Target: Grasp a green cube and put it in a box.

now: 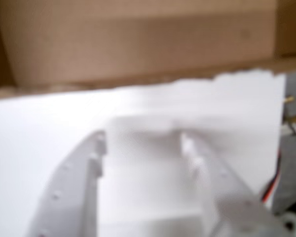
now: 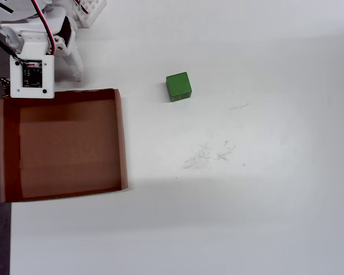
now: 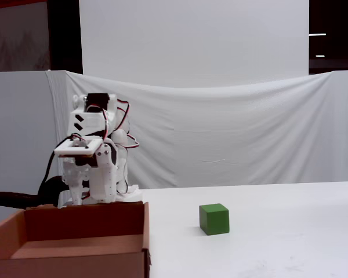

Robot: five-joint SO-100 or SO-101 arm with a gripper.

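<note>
The green cube [image 2: 179, 87] sits on the white table, well right of the box, and also shows in the fixed view [image 3: 214, 219]. It is out of the wrist view. The box [image 2: 121, 137] is a shallow brown cardboard tray, empty, at the left; its wall fills the top of the wrist view [image 1: 138, 39]. My gripper [image 1: 143, 140] is white and blurred, with its jaws apart and nothing between them. It hangs low over the table just behind the box's far edge [image 2: 74, 66], far from the cube.
The folded white arm [image 3: 95, 168] with red wires stands at the table's back left corner. A white cloth backdrop [image 3: 232, 133] hangs behind. The table's left edge [image 2: 6, 240] runs beside the box. Faint scuff marks [image 2: 209, 154] lie mid-table.
</note>
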